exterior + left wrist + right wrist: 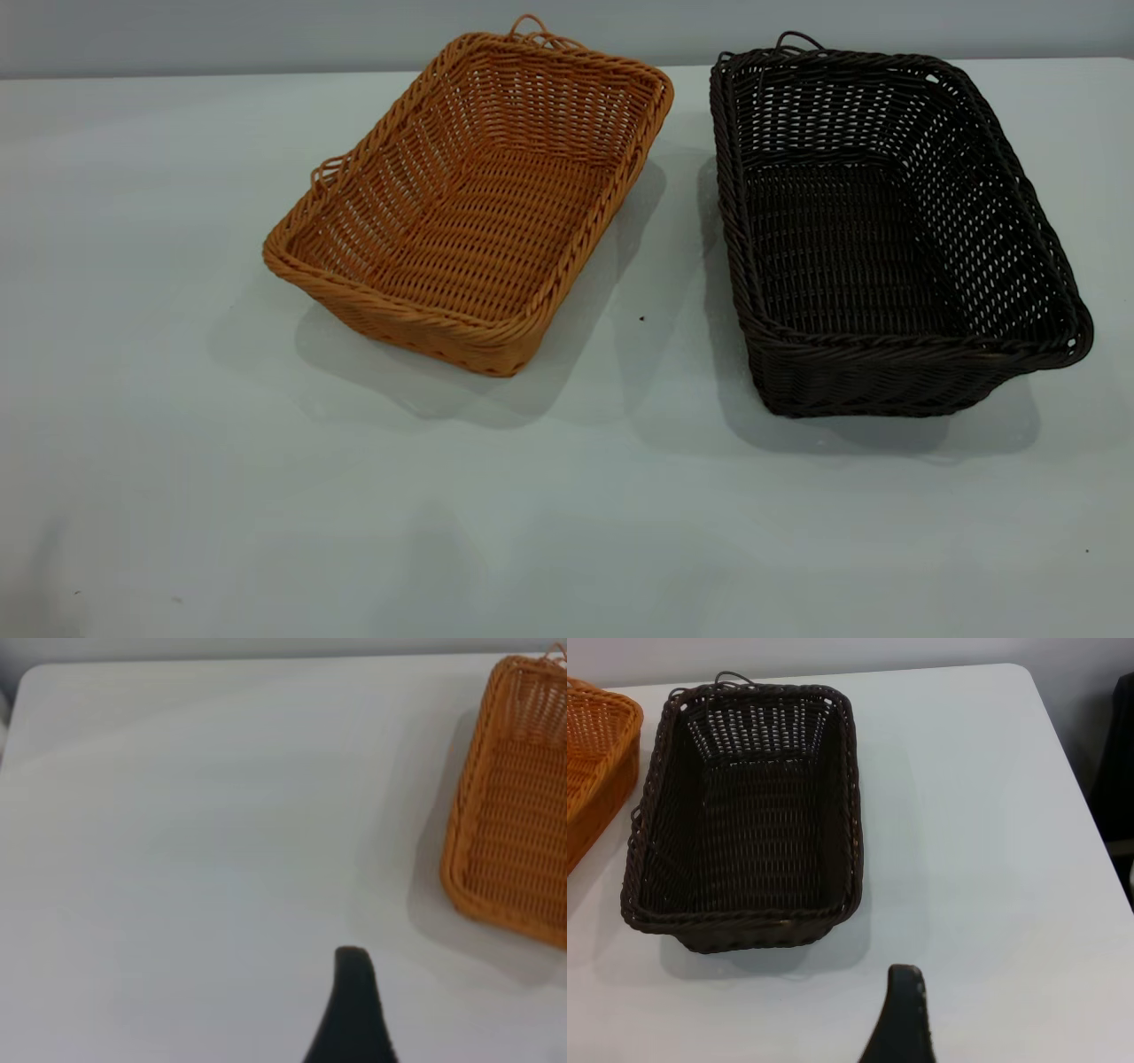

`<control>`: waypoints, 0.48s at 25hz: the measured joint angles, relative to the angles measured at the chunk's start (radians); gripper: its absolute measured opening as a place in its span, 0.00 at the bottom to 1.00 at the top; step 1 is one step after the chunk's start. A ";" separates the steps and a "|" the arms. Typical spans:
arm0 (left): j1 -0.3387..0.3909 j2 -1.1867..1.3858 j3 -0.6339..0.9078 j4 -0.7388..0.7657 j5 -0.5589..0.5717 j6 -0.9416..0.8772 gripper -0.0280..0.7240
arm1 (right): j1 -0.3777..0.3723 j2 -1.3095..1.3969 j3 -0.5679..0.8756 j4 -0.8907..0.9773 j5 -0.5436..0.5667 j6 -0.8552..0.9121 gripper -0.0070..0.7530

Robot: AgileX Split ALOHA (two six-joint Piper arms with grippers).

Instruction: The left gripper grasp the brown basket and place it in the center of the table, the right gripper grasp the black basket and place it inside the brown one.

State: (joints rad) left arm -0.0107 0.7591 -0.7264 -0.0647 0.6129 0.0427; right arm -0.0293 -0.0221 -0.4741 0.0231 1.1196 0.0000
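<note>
Rectangular orange-tan woven wicker basket (474, 199) and rectangular black-brown woven wicker basket (881, 230) side by side, apart, on pale grey-white surface (266, 496). My left gripper (353, 1010), my right gripper (902, 1019) above surface, holding nothing; open or closed, cannot tell.

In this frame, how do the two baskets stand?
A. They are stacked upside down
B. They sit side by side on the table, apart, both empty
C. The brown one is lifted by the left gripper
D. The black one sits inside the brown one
B: the brown basket and the black basket rest separately on the table, a strip of tabletop between them, nothing inside either.
</note>
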 joint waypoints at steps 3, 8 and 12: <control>0.000 0.230 -0.078 -0.047 -0.102 0.056 0.74 | 0.000 0.000 0.000 0.001 0.000 0.000 0.75; -0.048 0.593 -0.243 -0.093 -0.152 0.160 0.74 | 0.000 0.000 0.000 0.001 0.000 0.000 0.75; -0.111 0.892 -0.415 -0.098 -0.187 0.189 0.74 | 0.000 0.000 0.000 0.002 0.000 0.000 0.75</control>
State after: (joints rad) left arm -0.1215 1.6509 -1.1411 -0.1625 0.4257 0.2322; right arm -0.0293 -0.0221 -0.4741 0.0250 1.1192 0.0000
